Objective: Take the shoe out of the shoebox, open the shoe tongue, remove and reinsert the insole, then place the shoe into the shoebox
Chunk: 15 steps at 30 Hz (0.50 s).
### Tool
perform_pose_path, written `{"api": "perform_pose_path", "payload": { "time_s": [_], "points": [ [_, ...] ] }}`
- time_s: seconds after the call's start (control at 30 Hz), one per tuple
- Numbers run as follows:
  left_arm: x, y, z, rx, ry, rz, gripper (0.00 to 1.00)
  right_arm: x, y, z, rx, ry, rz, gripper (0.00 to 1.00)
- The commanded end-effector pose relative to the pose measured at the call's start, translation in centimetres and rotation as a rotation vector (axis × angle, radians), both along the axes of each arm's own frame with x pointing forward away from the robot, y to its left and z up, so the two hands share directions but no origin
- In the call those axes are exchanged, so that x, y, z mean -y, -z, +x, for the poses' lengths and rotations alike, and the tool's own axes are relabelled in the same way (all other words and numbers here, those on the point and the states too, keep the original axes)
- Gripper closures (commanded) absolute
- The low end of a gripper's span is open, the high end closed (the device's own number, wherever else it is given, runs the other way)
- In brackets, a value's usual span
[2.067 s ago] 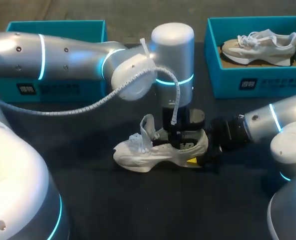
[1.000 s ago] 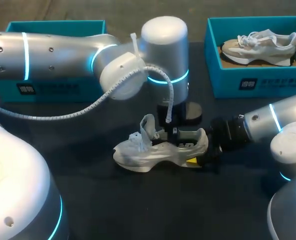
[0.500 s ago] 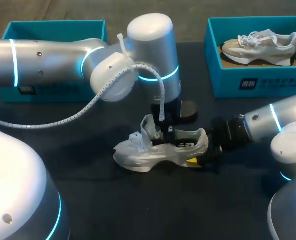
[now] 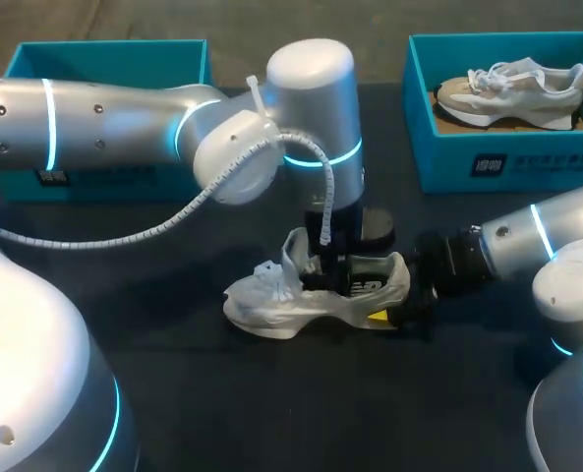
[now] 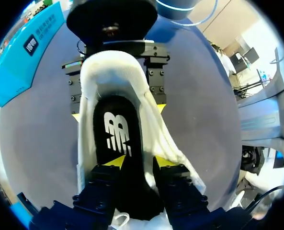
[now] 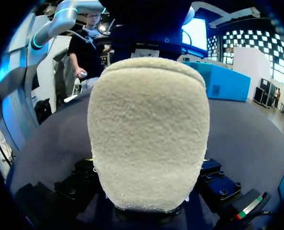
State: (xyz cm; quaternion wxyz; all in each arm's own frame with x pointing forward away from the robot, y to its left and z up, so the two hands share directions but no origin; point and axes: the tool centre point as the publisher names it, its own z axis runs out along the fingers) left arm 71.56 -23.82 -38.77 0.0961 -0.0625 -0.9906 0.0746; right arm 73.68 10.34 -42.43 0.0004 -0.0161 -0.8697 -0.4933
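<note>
A white shoe [image 4: 301, 295] stands on its sole on the dark table, toe to the left, its tongue [image 4: 293, 248] pulled upright. My right gripper [image 4: 397, 307] is shut on the heel [image 6: 149, 129]; its fingers [image 5: 155, 81] press both sides of it. My left gripper [image 4: 335, 267] hangs straight down into the shoe's opening. Its yellow tips stand apart, open, just over the black insole [image 5: 117, 132], which lies flat inside the shoe. Nothing is pinched between the left gripper [image 5: 139, 161] tips.
A teal shoebox [image 4: 507, 162] at the back right holds a second, beige shoe [image 4: 512, 87]. Another teal shoebox [image 4: 104, 54] stands at the back left, partly behind my left arm. Bare table lies in front of the shoe.
My left gripper's fingers have spread apart over the insole. The left arm swung slightly left, then back right above the shoe. The right arm and shoe stayed still.
</note>
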Motion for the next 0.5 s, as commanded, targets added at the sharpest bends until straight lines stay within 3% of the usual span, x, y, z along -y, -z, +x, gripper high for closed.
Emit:
{"api": "perform_pose_path", "payload": {
  "time_s": [0.03,0.5],
  "points": [
    [0.4,1.2,0.0,-0.012,0.010,0.005,0.61,0.0,0.0,0.0,0.000,0.001,-0.003,1.00],
    [0.9,2.9,-0.2,-0.003,0.019,0.020,0.43,0.0,0.0,0.0,0.000,0.001,-0.003,1.00]
  ]
}}
